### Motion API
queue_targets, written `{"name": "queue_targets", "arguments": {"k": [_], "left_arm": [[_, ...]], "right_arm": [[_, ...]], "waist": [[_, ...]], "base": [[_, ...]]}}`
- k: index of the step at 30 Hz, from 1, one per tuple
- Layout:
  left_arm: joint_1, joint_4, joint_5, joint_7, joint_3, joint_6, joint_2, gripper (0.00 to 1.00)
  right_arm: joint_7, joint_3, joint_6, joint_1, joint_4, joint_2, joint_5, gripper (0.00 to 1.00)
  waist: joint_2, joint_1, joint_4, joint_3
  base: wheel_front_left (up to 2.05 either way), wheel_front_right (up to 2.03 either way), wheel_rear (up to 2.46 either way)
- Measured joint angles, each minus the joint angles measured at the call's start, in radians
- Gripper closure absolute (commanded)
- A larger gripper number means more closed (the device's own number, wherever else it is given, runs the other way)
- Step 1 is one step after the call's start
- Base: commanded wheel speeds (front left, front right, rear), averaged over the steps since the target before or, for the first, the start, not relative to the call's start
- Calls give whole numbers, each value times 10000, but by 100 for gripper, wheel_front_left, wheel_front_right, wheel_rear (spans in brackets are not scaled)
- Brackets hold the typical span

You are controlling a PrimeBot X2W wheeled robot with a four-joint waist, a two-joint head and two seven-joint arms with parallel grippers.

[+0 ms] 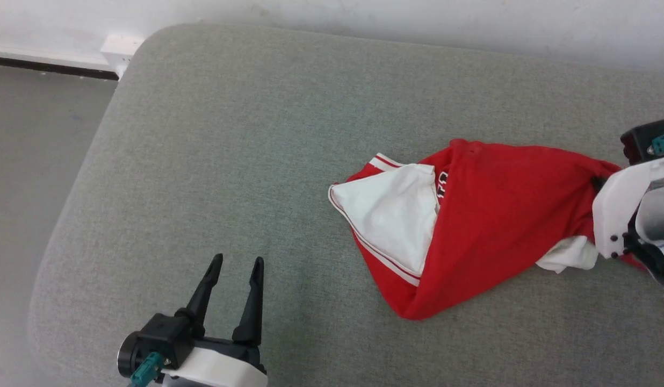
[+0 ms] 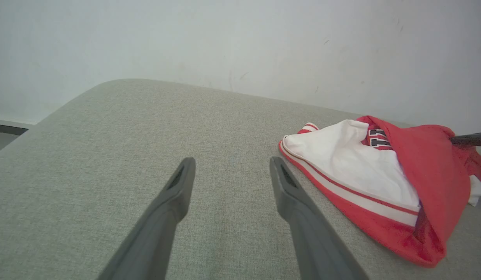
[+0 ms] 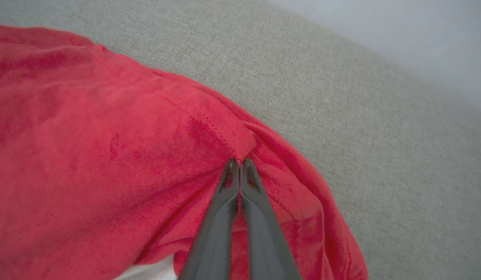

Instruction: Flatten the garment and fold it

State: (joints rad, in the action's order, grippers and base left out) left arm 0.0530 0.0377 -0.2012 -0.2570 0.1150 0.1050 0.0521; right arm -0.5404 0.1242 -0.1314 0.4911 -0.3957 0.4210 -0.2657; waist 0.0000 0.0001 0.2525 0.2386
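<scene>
The right gripper (image 3: 239, 161) is pinched tight on a red hem fold of the garment (image 1: 498, 215), which lies crumpled on the right side of the grey cushion (image 1: 257, 134). The left gripper (image 1: 238, 259) is spread wide over bare cushion at the near left, holding nothing.

The garment (image 1: 498, 209), a red jersey, lay crumpled and folded over itself on the right part of the grey padded bench (image 1: 246, 140). Its white sleeve (image 1: 391, 215), trimmed in red and white, spread leftward, with black lettering (image 1: 443, 185) peeking beside it. The right end effector (image 3: 239, 161) pinched a red hem.
</scene>
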Motion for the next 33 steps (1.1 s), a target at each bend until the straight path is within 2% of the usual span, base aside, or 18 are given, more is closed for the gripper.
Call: {"name": "queue_targets", "arguments": {"k": [5, 9, 12, 17, 22, 25, 28, 33], "left_arm": [[-36, 38, 0, 2, -19, 0, 0, 0], [-38, 92, 0, 2, -121, -4, 0, 0], [-23, 113, 4, 2, -196, -6, 0, 0], [125, 98, 17, 2, -303, -13, 0, 0], [329, 81, 17, 0, -328, -15, 0, 0], [338, 75, 17, 0, -307, -15, 0, 0], [403, 77, 17, 0, -288, -15, 0, 0], [487, 92, 19, 2, -261, -12, -2, 0]], "right_arm": [[537, -19, 0, 382, 623, -146, -201, 100], [844, 61, 0, 419, 2048, -192, -554, 100], [662, 94, 0, 129, 3476, -255, -938, 100], [-642, -92, 0, -1806, 6004, -416, -1486, 100], [-2257, -788, 0, -4897, 7839, -848, -1751, 100], [-2984, -1156, 0, -7004, 8217, -1404, -2031, 100], [-3106, -1237, 0, -8668, 8078, -1866, -2096, 100], [-1937, -1072, 0, -9244, 7166, -2094, -1509, 100]], "waist": [[0, -1, -169, -63], [0, -2, -307, -253], [0, -1, -447, -436], [0, -3, -717, -773], [0, -3, -976, -1093], [0, -4, -1067, -1253], [0, -5, -1089, -1338], [0, -3, -1031, -1364]], "base": [[0, 0, 0], [0, 0, 0], [0, 0, 0], [0, 0, 0], [0, 0, 0], [0, 0, 0], [0, 0, 0], [0, 0, 0]]}}
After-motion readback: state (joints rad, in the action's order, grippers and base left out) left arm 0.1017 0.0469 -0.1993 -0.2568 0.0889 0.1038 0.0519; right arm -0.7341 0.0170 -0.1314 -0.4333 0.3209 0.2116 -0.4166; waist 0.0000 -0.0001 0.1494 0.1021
